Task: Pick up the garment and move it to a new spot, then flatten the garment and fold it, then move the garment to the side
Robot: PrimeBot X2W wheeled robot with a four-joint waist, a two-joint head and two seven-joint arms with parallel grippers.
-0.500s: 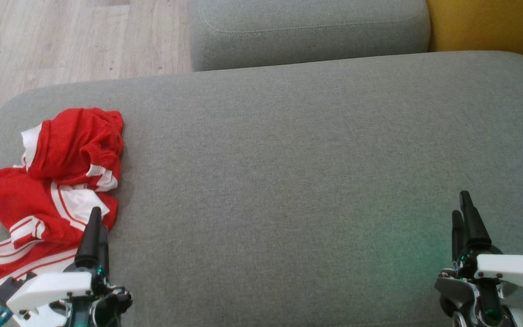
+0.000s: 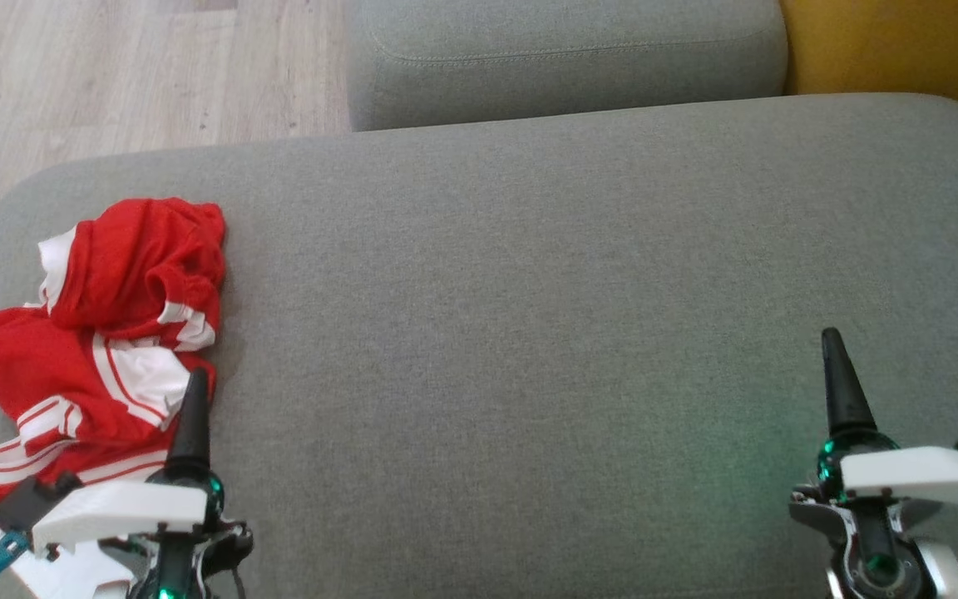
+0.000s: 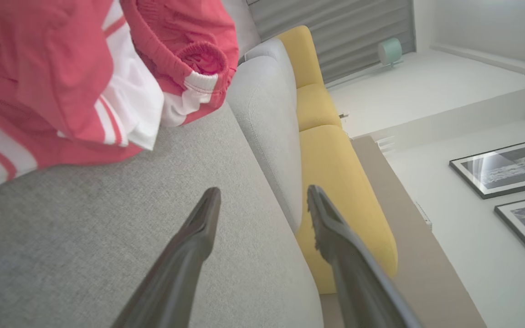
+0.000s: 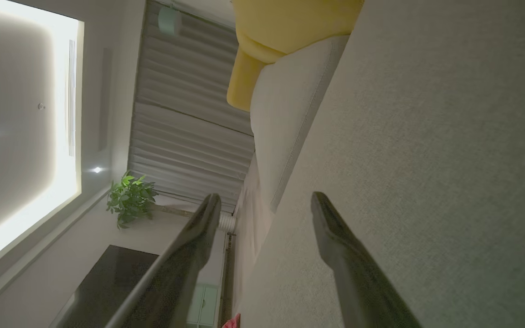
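Found crumpled red-and-white mesh garment [image 2: 105, 333] at frame's left, long axis top-to-bottom, just up-left of spread left gripper [image 2: 195, 391]; found right gripper [image 2: 832, 349], also spread, well apart at lower right.

Head view: soft even light; green tint on cushion [image 2: 737, 433]. Left wrist view: bright, washed out, fingers [image 3: 185, 264] soft-focus. Right wrist view: dim; ceiling panel [image 4: 30, 136] glaring; wide-angle distortion.

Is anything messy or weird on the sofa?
Yes. The red and white garment lies scrunched in a heap at the left end of the grey cushion, not flat. The open left pincer hovers near it, holding nothing. Nothing else stands out.
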